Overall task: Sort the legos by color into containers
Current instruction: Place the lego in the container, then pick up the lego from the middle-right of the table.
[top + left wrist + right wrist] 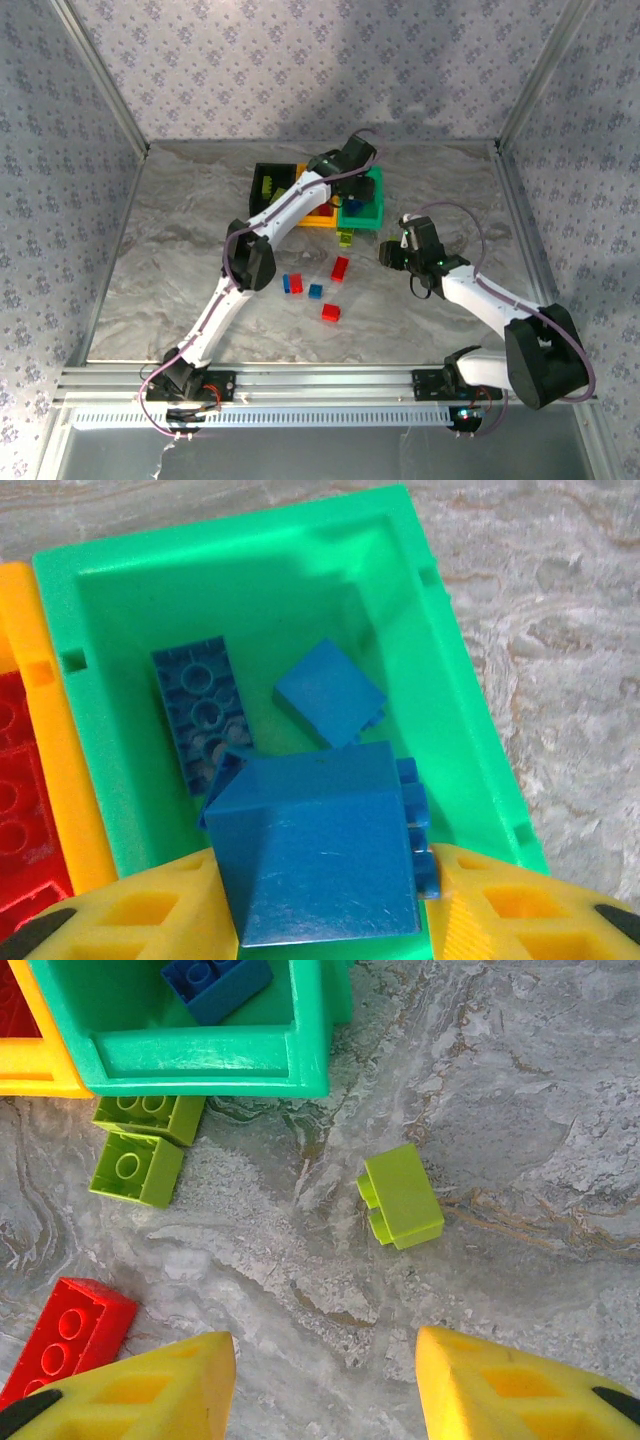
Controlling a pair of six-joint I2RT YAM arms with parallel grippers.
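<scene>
My left gripper (330, 900) hangs over the teal-green container (440, 650) and is opening to let go of a blue lego (320, 850), on its side between the yellow fingers. Three more blue legos (200, 710) (330, 692) lie on that bin's floor. The yellow-orange container (50, 740) beside it holds red legos (15, 810). The black container (268, 180) ends the row on the left. My right gripper (325, 1360) is open just above the table, nothing between its fingers. A lime green lego (401, 1196) lies on its side a little ahead of it.
Two lime legos (150, 1115) (137, 1167) lie against the teal bin's near wall (200, 1060). A red lego (65, 1335) lies by my right gripper's left finger. More red and blue legos (330, 313) (315, 291) are scattered mid-table. Patterned walls close in the table.
</scene>
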